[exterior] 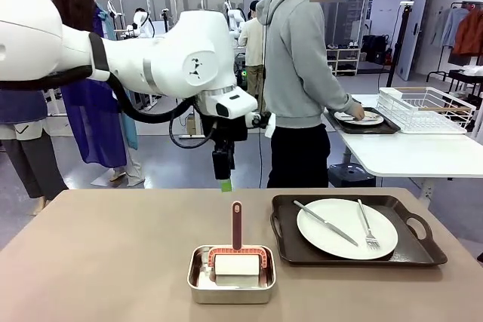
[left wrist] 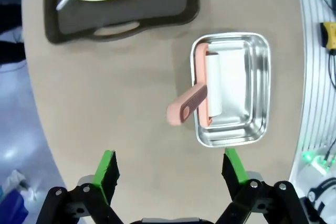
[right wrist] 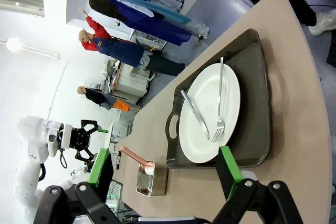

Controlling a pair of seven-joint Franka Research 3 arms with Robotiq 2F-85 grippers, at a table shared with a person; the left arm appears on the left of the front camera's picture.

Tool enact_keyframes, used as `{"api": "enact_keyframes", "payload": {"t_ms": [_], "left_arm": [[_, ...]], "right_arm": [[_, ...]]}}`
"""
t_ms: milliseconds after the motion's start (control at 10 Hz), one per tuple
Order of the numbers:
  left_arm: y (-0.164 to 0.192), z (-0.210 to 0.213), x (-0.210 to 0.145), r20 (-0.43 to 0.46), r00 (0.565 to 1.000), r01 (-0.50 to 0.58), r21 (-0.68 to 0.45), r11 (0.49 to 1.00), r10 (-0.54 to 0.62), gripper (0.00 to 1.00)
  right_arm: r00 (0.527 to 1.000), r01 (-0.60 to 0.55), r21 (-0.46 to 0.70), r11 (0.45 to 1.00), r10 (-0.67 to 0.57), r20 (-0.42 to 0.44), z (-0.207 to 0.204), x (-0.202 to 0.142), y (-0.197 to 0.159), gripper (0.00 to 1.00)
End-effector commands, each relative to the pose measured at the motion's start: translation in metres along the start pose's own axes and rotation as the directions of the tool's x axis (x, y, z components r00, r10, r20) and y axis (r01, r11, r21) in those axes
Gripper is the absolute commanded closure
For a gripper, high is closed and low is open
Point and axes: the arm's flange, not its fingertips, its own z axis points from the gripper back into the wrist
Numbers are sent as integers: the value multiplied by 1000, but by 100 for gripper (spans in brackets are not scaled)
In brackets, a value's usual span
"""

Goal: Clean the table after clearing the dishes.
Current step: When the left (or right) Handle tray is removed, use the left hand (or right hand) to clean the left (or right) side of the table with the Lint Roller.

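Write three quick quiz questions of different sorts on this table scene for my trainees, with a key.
1. True or false: the plate on the near tray carries only a spoon.
2. Where does the roller sit? A in the tin; B on the plate; C on the tray.
3. Fill in: the left gripper hovers over the table with its jaws ____.
Key: 1 false, it carries a knife and a fork; 2 A; 3 open.
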Motion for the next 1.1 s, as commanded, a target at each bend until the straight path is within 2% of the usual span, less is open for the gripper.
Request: {"api": "enact_keyframes", "payload": {"t_ms": [0, 100, 200, 400, 700, 1000], "left_arm": [[-1, -4, 13, -21, 997, 70, -13, 997, -70, 0], [-1, -13, 18, -25, 997, 67, -29, 997, -68, 0], [3, -22, 20, -12, 999, 33, -115, 993, -34, 0], [9, -34, 25, -17, 1000, 8, -181, 984, -12, 0], [30, -47, 24, -10, 1000, 13, -188, 982, -15, 0], [40, -72, 15, -50, 998, -45, -291, 956, 32, 0]], "right_arm": [[1000, -6, 5, 1000, 6, 6, 0, -3, 3, 0], [1000, -6, 5, 1000, 6, 6, 0, -3, 3, 0], [1000, -6, 5, 1000, 6, 6, 0, -3, 3, 0], [1000, -6, 5, 1000, 6, 6, 0, -3, 3, 0], [1000, -6, 5, 1000, 6, 6, 0, -3, 3, 0], [1000, -6, 5, 1000, 6, 6, 0, -3, 3, 0]]}}
